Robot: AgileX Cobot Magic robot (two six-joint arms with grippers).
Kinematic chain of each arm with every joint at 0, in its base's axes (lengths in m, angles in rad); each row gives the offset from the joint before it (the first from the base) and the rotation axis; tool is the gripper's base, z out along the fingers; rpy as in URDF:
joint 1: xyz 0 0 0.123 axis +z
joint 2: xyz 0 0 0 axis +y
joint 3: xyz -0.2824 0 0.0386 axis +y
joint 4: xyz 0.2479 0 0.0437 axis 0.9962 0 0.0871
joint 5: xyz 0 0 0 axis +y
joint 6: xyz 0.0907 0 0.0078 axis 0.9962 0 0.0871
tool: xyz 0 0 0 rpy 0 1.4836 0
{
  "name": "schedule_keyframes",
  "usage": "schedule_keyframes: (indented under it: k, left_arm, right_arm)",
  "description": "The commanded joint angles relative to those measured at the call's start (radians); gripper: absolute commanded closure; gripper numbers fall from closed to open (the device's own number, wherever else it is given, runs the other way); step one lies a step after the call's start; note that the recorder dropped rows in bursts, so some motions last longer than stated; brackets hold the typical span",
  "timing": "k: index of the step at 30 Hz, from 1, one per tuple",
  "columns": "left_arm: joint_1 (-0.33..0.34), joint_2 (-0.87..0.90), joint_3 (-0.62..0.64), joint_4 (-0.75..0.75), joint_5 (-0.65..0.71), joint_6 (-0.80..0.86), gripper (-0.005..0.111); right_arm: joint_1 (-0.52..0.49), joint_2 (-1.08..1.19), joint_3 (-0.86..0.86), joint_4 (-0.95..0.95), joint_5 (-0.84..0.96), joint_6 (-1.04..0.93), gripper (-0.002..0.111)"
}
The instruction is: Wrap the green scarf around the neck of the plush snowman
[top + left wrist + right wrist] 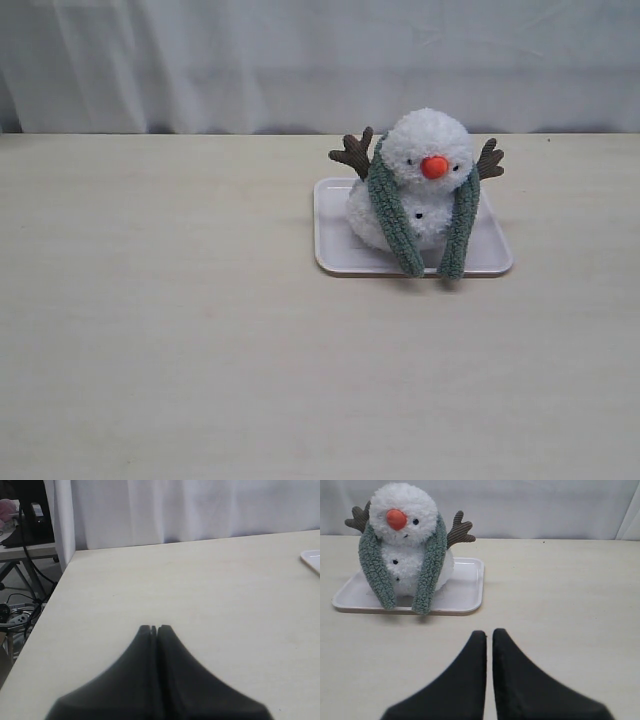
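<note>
- Snowman [422, 200] sits on a tray [335, 240], scarf [392, 222] draped behind its neck [402, 544], ends hanging loose in front.
- Left pincer [154, 628] and right pincer [489, 633] closed, empty.
- Risk: a nudge could slide the uncrossed scarf off.

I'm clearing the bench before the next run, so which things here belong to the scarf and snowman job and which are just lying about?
Belong to the job:
plush snowman
green scarf, draped on it, both ends hanging in front
white tray under the snowman

Just lying about:
cables beside the table
</note>
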State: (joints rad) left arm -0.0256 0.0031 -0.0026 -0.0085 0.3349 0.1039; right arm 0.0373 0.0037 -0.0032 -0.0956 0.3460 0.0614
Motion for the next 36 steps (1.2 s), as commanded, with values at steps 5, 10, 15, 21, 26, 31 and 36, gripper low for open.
schedule_keyframes:
  k: [5,10,15,21,26,31,36]
  left_arm:
    - [0.001,-0.003,0.003,-0.002,-0.012,0.0,0.107]
    - [0.001,-0.003,0.003,-0.002,-0.012,0.0,0.107]
    - [0.001,-0.003,0.003,-0.002,-0.012,0.0,0.107]
    - [0.001,-0.003,0.003,-0.002,-0.012,0.0,0.107]
    - [-0.053,-0.003,0.003,-0.002,-0.012,0.0,0.107]
    - [-0.108,-0.003,0.003,-0.002,-0.012,0.0,0.107]
    - [-0.108,-0.003,0.003,-0.002,-0.012,0.0,0.107]
  right_arm:
    - [-0.003,-0.004,0.003,0.006,0.005,-0.012,0.104]
    - [-0.036,-0.004,0.003,0.006,0.005,-0.012,0.104]
    - [-0.038,-0.004,0.003,0.006,0.005,-0.012,0.104]
    - [-0.038,-0.004,0.003,0.006,0.005,-0.012,0.104]
    - [-0.038,-0.004,0.003,0.006,0.005,-0.012,0.104]
    - [-0.038,-0.004,0.003,0.006,0.005,-0.012,0.104]
    - [-0.038,-0.004,0.003,0.006,0.005,-0.012,0.104]
